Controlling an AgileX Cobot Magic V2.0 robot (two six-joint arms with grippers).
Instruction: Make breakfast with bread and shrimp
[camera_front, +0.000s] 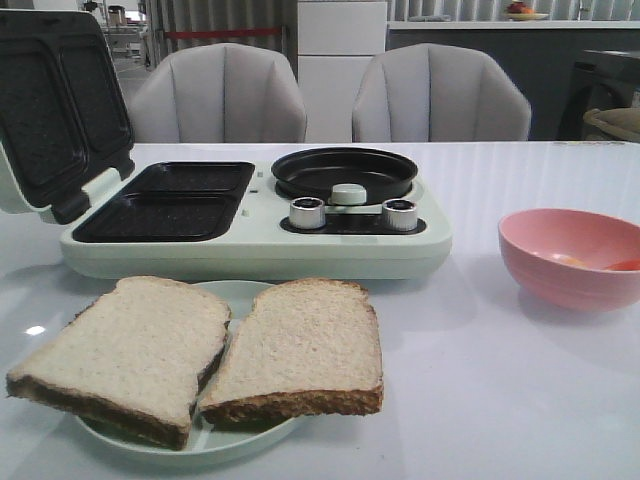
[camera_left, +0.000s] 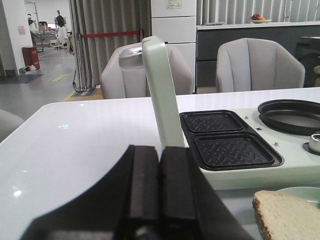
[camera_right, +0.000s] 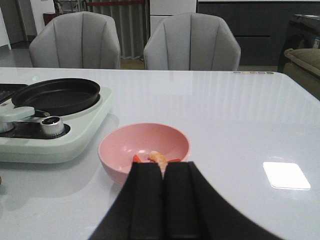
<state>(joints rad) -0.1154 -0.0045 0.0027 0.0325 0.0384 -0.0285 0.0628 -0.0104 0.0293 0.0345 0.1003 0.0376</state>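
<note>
Bread (camera_front: 200, 355) slices flat, side by side, crusts frontward.

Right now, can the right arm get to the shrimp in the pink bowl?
Probably yes. The pink bowl sits open-topped just ahead of the right gripper, nothing lies between, and the shrimp lie uncovered inside. The jaws are shut and would need to open first.

Glossy white surface (camera_front: 520, 400) – porous matt bread (camera_front: 300, 345), smooth pink bowl (camera_front: 560, 265), dark ribbed grill plates (camera_front: 170, 200), shiny metal knobs (camera_front: 307, 212).
</note>
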